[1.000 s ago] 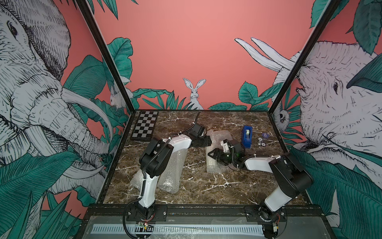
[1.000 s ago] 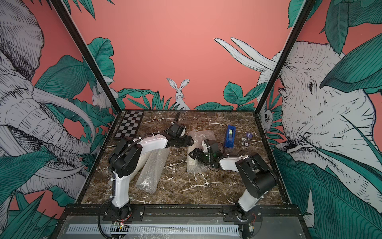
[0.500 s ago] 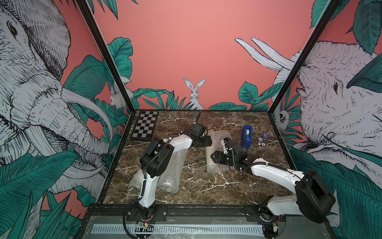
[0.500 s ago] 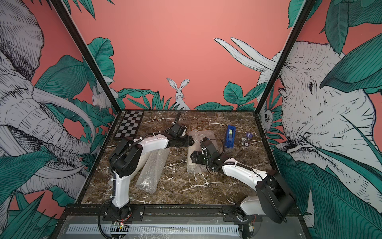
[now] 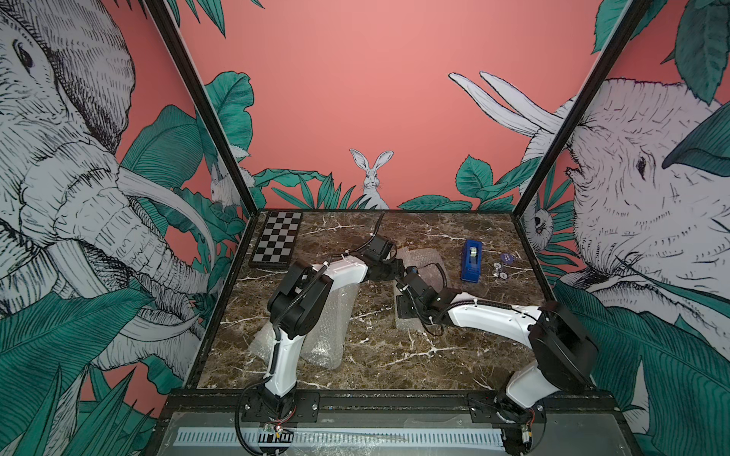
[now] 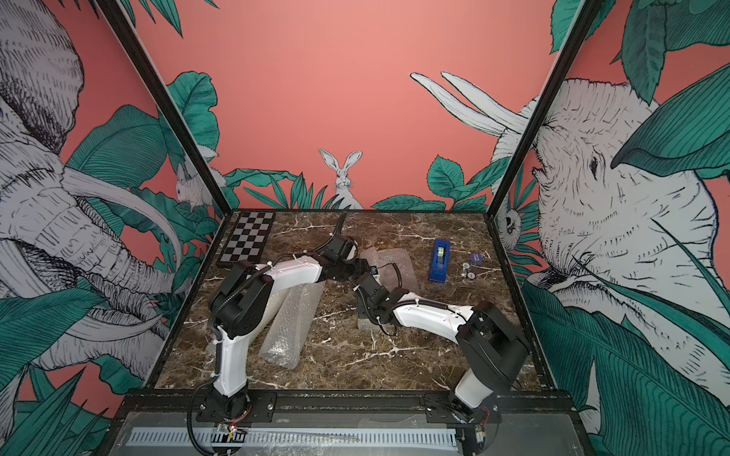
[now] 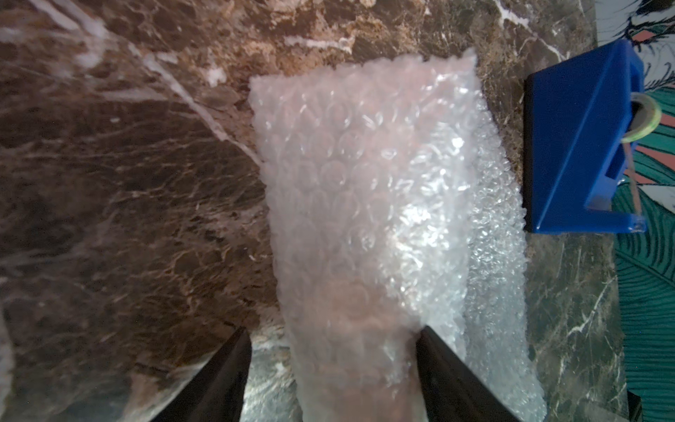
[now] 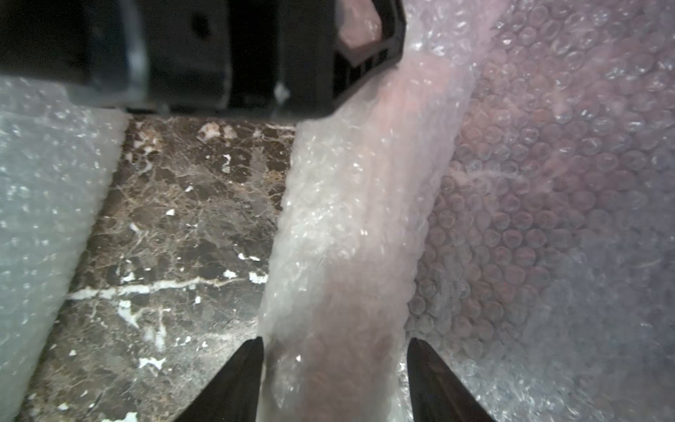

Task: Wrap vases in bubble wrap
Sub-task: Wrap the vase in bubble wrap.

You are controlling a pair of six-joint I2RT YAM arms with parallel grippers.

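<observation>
Left wrist view puts the left gripper (image 7: 332, 332) astride a long roll of bubble wrap (image 7: 365, 182). One black finger touches its flank and the other stands a little clear, so I cannot tell whether it is truly clamped. In the right wrist view, the right gripper (image 8: 334, 341) straddles the same roll farther along, with a finger right at each side. Whether it is squeezing or merely flanking, I cannot tell either. What the roll encloses is hidden behind the bubbles. The roll lies along the edge of a flat bubble sheet (image 8: 548, 219) spread on the marble table (image 8: 175, 226). In both top views the two arms reach to the table's middle and meet there over the roll. A blue tape dispenser (image 5: 471, 262) stands just beside the sheet, toward the right wall, with a few small round pieces (image 5: 498, 272) next to it. More bubble-wrap bundles (image 5: 328, 327) lie under the left arm, well apart from the roll. A chequered board (image 5: 276, 241) sits in the far left corner.
</observation>
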